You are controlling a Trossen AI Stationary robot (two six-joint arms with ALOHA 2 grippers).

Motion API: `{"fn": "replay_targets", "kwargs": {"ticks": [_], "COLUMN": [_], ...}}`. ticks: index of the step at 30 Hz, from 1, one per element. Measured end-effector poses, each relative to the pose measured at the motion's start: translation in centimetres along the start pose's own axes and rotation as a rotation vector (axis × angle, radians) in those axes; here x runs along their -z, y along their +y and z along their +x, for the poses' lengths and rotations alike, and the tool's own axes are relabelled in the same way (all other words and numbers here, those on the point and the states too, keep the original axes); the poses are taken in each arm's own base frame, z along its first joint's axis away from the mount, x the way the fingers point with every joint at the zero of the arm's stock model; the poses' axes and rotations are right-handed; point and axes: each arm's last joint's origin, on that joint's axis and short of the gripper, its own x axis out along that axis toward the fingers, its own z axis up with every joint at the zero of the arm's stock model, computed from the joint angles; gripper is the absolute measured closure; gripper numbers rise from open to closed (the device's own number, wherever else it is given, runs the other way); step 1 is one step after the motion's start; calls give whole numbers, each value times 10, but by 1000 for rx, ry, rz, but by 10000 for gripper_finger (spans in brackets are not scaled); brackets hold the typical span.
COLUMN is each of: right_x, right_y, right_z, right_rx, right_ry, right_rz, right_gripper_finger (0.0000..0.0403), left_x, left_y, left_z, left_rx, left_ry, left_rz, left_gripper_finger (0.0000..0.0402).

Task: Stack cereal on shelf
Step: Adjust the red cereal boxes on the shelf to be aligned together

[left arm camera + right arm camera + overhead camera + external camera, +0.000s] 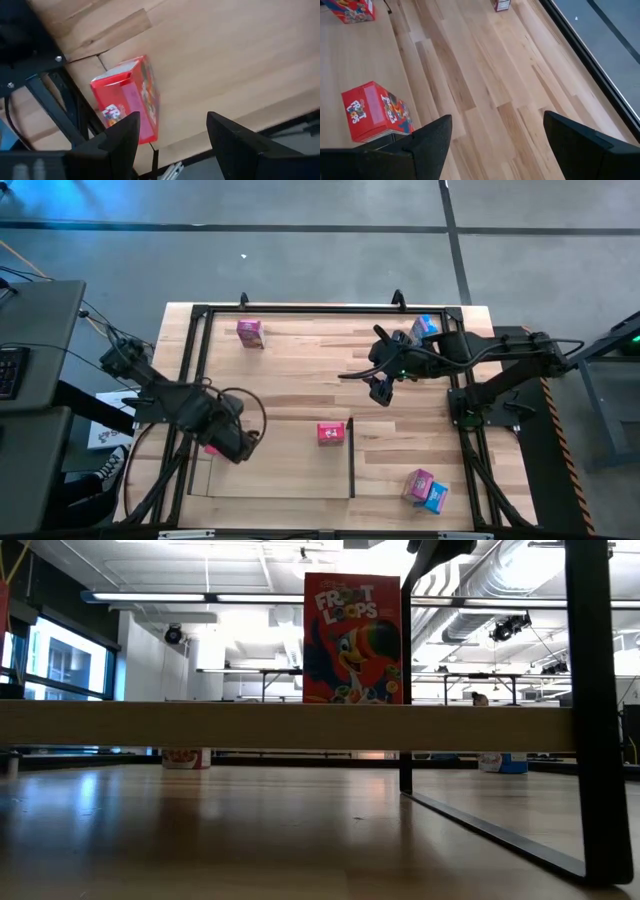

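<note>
Left pincer [236, 442] partly open over the shelf [290, 480] at its left edge, just above a red cereal box [128, 97]; right pincer [381, 391] agape, hovering mid-tabletop [300, 360]; another red box [331, 433] upright on the shelf's far rim.

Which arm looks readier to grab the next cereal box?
Probably the left. The left gripper is partly open with a red cereal box just ahead of its fingers. The right gripper is open over bare tabletop, with no box between its fingers.
</note>
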Motion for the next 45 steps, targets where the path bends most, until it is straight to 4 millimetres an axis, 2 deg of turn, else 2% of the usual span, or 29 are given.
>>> {"fn": "replay_targets", "kwargs": {"ticks": [10, 19, 26, 35, 41, 45], "right_x": [0, 0, 0, 0, 0, 0], "right_y": [0, 0, 0, 0, 0, 0], "right_z": [0, 0, 0, 0, 0, 0], "right_rx": [-1, -1, 17, 16, 17, 17], "right_ry": [0, 0, -7, -7, -8, -8], "right_rz": [6, 3, 9, 9, 21, 28], "right_gripper_finger": [100, 100, 100, 100, 100, 100], "left_x": [10, 13, 14, 10, 8, 8], "left_y": [-6, 5, 12, 23, 37, 37], "left_z": [27, 16, 30, 17, 24, 24], "left_rx": [-117, -61, -121, -58, -84, -81], "left_ry": [15, -26, -7, -27, -22, -21], "left_rz": [-2, -58, -52, -52, -84, -78], "left_gripper_finger": [180, 182, 195, 198, 198, 198]}}
